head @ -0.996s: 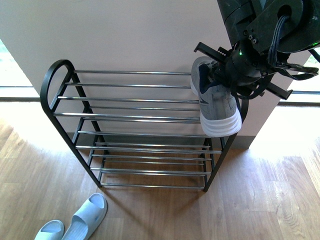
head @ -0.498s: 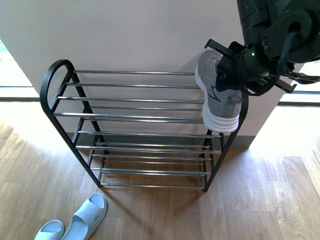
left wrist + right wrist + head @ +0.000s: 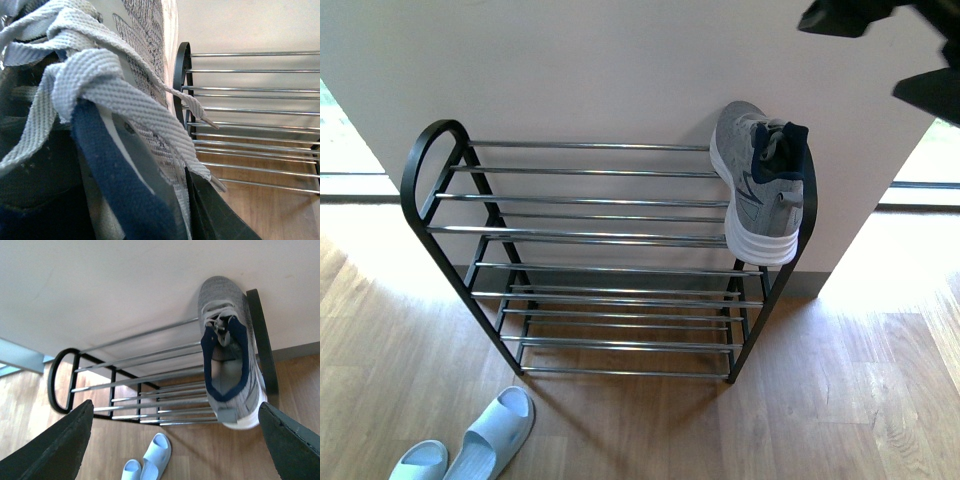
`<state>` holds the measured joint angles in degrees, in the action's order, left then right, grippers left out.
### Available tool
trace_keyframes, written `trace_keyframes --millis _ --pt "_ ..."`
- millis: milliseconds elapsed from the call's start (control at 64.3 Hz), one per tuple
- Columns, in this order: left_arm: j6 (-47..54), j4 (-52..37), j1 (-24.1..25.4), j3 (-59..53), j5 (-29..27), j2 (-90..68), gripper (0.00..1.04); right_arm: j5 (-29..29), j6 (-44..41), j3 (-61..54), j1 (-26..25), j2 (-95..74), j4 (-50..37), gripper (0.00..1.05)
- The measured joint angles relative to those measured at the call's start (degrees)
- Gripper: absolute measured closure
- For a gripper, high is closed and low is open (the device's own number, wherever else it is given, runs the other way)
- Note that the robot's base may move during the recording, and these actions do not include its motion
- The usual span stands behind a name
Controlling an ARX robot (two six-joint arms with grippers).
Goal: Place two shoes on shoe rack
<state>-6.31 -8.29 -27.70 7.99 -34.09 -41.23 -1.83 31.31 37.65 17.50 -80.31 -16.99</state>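
Front view: one sneaker (image 3: 760, 190) lies at the right end of the top level of the rack (image 3: 600, 235); slides (image 3: 490, 435) lie on the floor (image 3: 860, 400). Left wrist view: the left pincer (image 3: 125, 200) seems to grip a second sneaker (image 3: 100, 95), not yet placed. Right wrist view: the right pincer (image 3: 175, 405) is open, empty

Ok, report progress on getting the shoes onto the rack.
Done: one grey sneaker rests on the top tier of the shoe rack, at its right end; the right hand is open, clear of it. In hand: second sneaker in the left hand. Left: racking it.
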Motion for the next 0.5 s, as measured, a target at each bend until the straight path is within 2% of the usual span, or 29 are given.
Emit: trace_keyframes --millis 93,233,327,405,498 --pt "0.0 0.0 0.0 0.0 0.0 0.0 1.03 -3.7 -2.2 -5.9 -2.8 10.0 2.6 0.09" --pt "0.0 0.0 0.0 0.0 0.0 0.0 1.03 -13.4 -7.8 -15.8 -12.0 30.8 11.5 0.09" --pt "0.0 0.0 0.0 0.0 0.0 0.0 1.03 -18.6 -10.7 -19.0 -16.2 38.9 14.1 0.09" --pt "0.0 0.0 0.0 0.0 0.0 0.0 1.03 -20.2 -14.3 -22.2 -19.2 45.1 12.0 0.09" --pt "0.0 0.0 0.0 0.0 0.0 0.0 1.03 -20.3 -15.8 -22.9 -19.8 46.5 11.2 0.09"
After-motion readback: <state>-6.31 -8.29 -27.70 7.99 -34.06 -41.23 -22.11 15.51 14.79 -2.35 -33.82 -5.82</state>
